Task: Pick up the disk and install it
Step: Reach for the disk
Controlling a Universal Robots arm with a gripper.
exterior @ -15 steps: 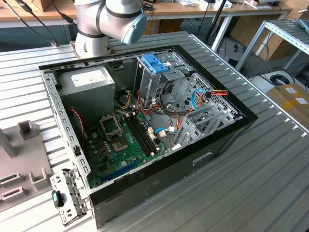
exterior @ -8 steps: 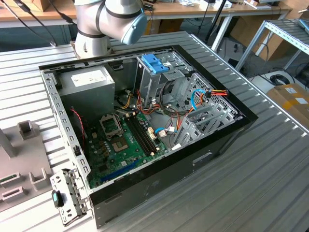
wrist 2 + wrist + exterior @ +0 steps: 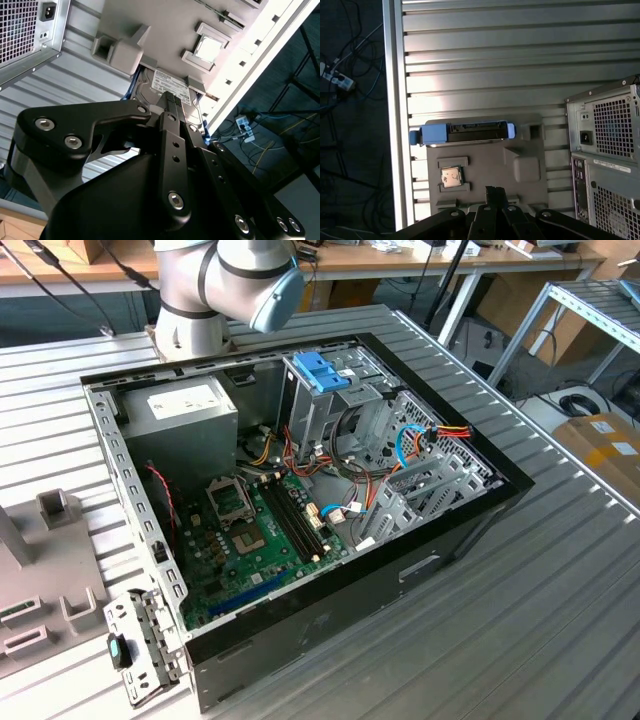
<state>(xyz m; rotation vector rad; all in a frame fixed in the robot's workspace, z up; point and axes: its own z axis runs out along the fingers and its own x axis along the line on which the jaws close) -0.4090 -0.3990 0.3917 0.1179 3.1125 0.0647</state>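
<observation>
The disk [image 3: 462, 134] stands on edge in a slot at the far end of a grey fixture tray [image 3: 490, 160]. It has a dark body and a bright blue carrier rail. In the second wrist view the disk [image 3: 169, 82] shows its white label, and blue rail peeks out at its sides. My gripper [image 3: 495, 192] hovers over the tray's near end, apart from the disk, with its fingers together and nothing between them. In the second wrist view my gripper [image 3: 170, 102] lines up with the disk. In the exterior view the open computer case [image 3: 300, 490] holds an upright metal drive cage [image 3: 335, 405].
A processor chip [image 3: 451, 176] lies in a pocket of the tray. The case's rear panel [image 3: 605, 150] stands beside the tray. The slatted metal table [image 3: 485, 65] ends at an edge [image 3: 395, 125], with cables on the floor beyond it. A metal bracket [image 3: 140, 640] lies by the case.
</observation>
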